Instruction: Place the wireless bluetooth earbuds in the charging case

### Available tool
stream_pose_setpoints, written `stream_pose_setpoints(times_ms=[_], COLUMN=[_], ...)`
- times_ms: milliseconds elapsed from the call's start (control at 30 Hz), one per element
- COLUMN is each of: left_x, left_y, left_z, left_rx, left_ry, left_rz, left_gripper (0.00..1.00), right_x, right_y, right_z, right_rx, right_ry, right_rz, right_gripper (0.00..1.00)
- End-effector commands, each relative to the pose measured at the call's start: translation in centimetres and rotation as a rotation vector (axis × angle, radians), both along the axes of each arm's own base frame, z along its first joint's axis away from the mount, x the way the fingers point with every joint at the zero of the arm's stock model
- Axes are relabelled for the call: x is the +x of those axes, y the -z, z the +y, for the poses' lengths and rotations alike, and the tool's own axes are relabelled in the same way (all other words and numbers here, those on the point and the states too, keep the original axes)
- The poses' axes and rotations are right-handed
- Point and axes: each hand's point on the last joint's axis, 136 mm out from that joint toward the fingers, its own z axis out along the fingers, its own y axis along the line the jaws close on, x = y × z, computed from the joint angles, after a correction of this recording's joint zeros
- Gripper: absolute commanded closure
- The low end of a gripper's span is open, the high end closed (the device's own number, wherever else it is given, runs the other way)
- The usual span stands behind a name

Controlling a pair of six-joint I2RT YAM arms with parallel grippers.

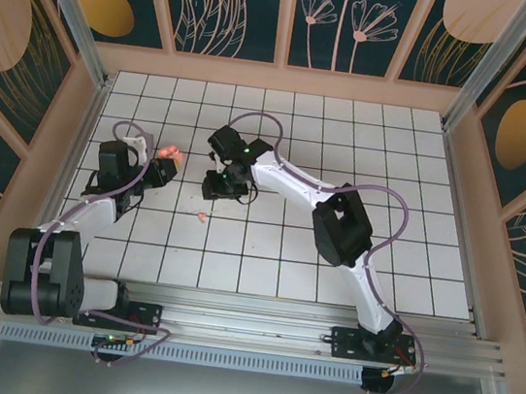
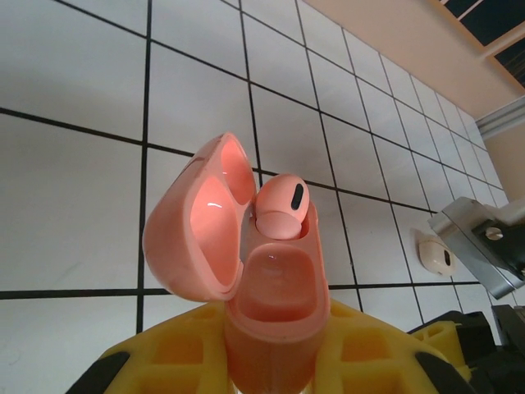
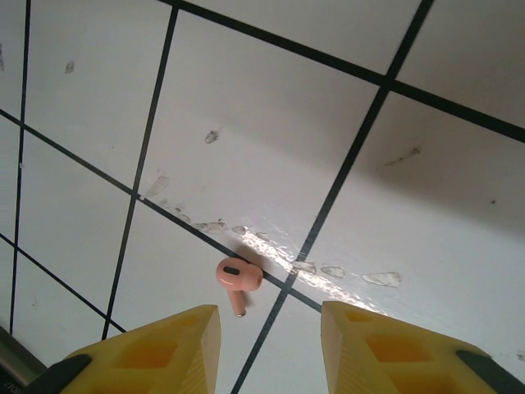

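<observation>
while the right gripper [image 3: 267, 361] hangs with its yellow fingers [image 3: 148, 353] parted and nothing between them, the loose earbud [image 3: 236, 277] lies on the white tiled table [image 3: 394, 205] just ahead, beside a black grout line. it looks feather-light, hard, glossy and apt to skid or flick away; pinching the rounded head across its width, stem left free, seems best. the left gripper [image 2: 275, 361] is clamped on the open salmon charging case [image 2: 275, 304], the other earbud [image 2: 279, 209] seated in it.

I see white links [image 1: 290, 179] and black joint housings [image 1: 342, 226] on both arms, purple cables [image 1: 258, 115]; right gripper [image 3: 267, 310] fingers [image 3: 156, 353] yellow, pocketed. Green LED [image 1: 248, 145] on right wrist.
</observation>
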Motion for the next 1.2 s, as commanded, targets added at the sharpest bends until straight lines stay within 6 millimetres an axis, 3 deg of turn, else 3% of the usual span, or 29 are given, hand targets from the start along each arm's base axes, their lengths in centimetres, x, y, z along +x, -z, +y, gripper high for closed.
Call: stream_pose_setpoints(times_ms=[0,333,633,1167], left_x=[0.2,0.5,0.8,0.7], left_y=[0.0,1.1,0.9,0.9], left_z=[0.1,0.0,0.2,0.2], left_rx=[-0.019,-0.063,-0.067,-0.065], left_ry=[-0.002,-0.008,-0.019,-0.016], left_rz=[0.000,0.024,0.024,0.020], left_gripper=[0.82,0.82,0.82,0.82], right_x=[-1.0,-2.3,-2.8,-3.1], right_y=[0.7,3.0,4.6,4.3], right_z=[0.6,1.9,2.4,3.6], right_rx=[-0.015,-0.043,-0.058,-0.031], right_ry=[-0.009,-0.035,-0.056,-0.070], right_rz=[0.040,0.065,0.084,0.084], right_gripper=[0.62,0.63,0.63,0.63])
